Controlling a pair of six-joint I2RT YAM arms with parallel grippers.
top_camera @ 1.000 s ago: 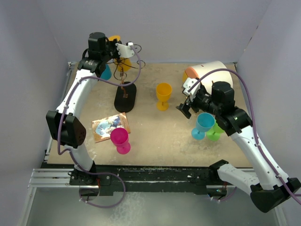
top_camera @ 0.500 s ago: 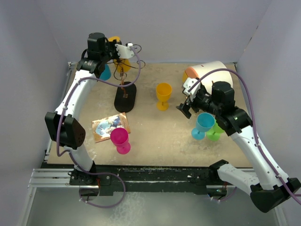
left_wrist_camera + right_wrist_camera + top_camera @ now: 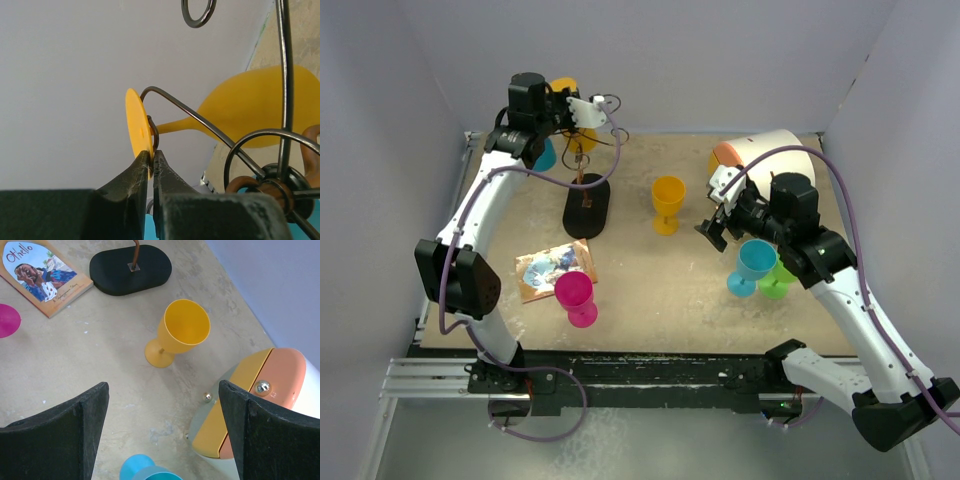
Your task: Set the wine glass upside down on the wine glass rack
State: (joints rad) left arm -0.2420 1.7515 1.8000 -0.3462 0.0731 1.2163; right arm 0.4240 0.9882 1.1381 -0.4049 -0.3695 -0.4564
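Above the tabletop (image 3: 650,280), the overhead view showed that the left pincer (image 3: 584,112) had edged slightly rightward at the curled top of the wine glass rack (image 3: 586,205). The yellow wine glass (image 3: 582,139) hung there among the wire arms. The right pincer (image 3: 712,232) had not stirred, hovering near an upright yellow glass (image 3: 668,200).

At the left wrist, the stem of the wine glass (image 3: 260,110) lay threaded through a wire hook of the wine glass rack (image 3: 200,125), with the foot nearest and the bowl beyond. The left pincer (image 3: 151,162) was pressed on the foot's lower rim, only a thin slit showing between its tips. The glass looked seated on the hook, so letting go and backing away cleanly seemed all that remained.

At the right wrist, the right pincer (image 3: 162,387) stood spread wide and empty over the tabletop, the yellow glass (image 3: 182,330) just beyond it.
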